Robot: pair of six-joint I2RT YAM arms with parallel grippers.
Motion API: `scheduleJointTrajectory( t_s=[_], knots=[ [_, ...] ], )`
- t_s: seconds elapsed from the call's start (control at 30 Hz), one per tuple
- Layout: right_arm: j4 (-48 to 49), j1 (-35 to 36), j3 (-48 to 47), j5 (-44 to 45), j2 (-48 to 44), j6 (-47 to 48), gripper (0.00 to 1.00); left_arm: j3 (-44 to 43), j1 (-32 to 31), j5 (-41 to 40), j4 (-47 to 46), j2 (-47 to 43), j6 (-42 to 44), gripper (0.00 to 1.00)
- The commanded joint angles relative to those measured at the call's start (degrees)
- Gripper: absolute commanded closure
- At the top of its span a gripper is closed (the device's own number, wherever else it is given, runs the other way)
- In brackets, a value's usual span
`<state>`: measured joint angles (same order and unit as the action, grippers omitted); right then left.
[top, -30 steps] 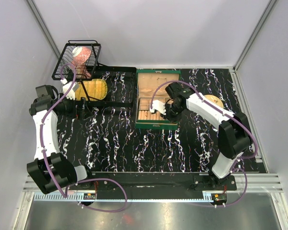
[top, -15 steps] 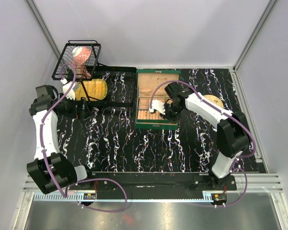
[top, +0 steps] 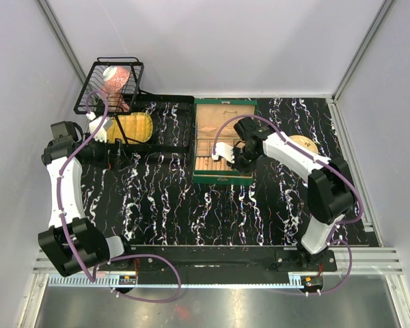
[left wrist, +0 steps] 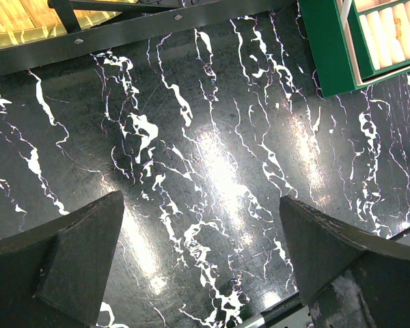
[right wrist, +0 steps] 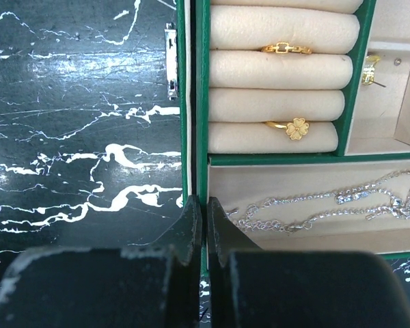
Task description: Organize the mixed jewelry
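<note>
The open green box (top: 222, 179) stands at mid table; its corner shows in the left wrist view (left wrist: 328, 48). In the right wrist view its beige rolls (right wrist: 273, 102) hold a gold link ring (right wrist: 285, 48) and a gold clover ring (right wrist: 295, 128). A gold stud (right wrist: 369, 70) lies in a side compartment. A silver chain (right wrist: 328, 205) lies in the long near compartment. My right gripper (right wrist: 205, 205) is shut, right over the green box's wall (right wrist: 202, 102), with nothing visible between its fingers; it is over the box in the top view (top: 236, 161). My left gripper (left wrist: 201, 201) is open and empty above bare table.
A round tan plate (top: 304, 145) lies right of the box, partly behind my right arm. A black rack (top: 157, 123) with a yellow piece (top: 133, 128) and a tilted wire basket (top: 109, 85) stand at the back left. Grey walls enclose the table.
My right arm has shifted very slightly to the left over the box. The left arm has not moved.
</note>
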<state>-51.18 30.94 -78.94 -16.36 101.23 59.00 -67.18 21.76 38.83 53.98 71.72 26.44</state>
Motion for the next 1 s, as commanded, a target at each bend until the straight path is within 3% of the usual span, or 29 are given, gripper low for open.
scheduleJointTrajectory(
  t_s=[0.0, 0.33, 0.5, 0.8, 0.97],
  knots=[
    [5.03, -0.53, -0.52, -2.89, -0.33, 0.24, 1.0, -1.91, 0.3, 1.34, -0.98, -1.23, -0.6, 0.01],
    [7.14, -0.53, 1.94, -2.45, 0.99, -0.29, 0.99, -1.11, 0.3, 1.07, -0.8, -1.94, -0.07, 0.01],
    [7.32, -0.53, 2.91, -1.57, 0.81, -0.55, 0.81, -0.85, 0.3, 1.42, -0.71, -1.76, 0.11, 0.01],
    [6.62, -0.53, 2.12, -0.69, -1.38, -2.92, 0.59, 0.03, 0.3, 2.39, -0.71, -1.5, 0.99, 0.01],
    [5.04, -0.44, -1.22, -0.95, -2.88, -6.26, 0.41, 0.91, 0.3, 3.27, -0.71, -1.85, 2.39, 0.01]
  ],
)
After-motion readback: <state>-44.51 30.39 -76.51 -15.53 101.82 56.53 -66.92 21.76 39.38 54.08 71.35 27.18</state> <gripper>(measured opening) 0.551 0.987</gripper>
